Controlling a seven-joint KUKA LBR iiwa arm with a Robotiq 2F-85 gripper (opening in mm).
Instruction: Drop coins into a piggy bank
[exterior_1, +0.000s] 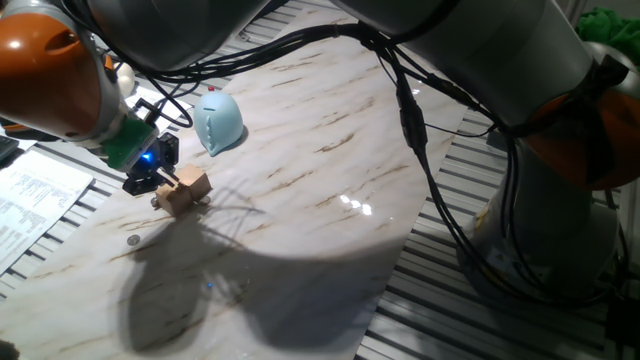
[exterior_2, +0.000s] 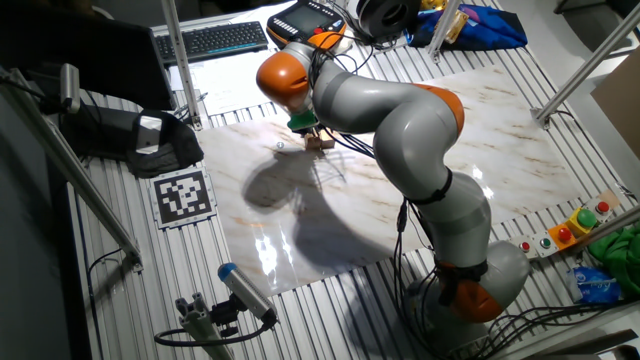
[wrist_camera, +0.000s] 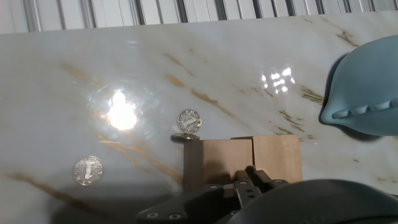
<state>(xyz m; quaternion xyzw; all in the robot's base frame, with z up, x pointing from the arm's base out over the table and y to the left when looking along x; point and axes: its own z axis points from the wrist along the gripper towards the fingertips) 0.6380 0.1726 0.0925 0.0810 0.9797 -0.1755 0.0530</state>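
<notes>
I see two coins lying flat on the marble, both round and silvery with a stamped face. One coin (wrist_camera: 189, 120) sits near centre in the hand view. The other coin (wrist_camera: 88, 170) lies at its 8 o'clock, well apart. The piggy bank (wrist_camera: 367, 93), pale blue, smooth and rounded, rests at 3 o'clock from the first coin, partly cut by the frame edge.

I'm looking at a robotics lab bench: a ribbed aluminium slatted table (exterior_2: 120, 250) carrying a glossy marble-patterned board (exterior_2: 500, 150), a printed black-and-white fiducial marker (exterior_2: 183, 196), a black keyboard (exterior_2: 212, 39), a red-yellow-green push-button box (exterior_2: 572, 226), and loose black cables (exterior_2: 100, 268) everywhere.
</notes>
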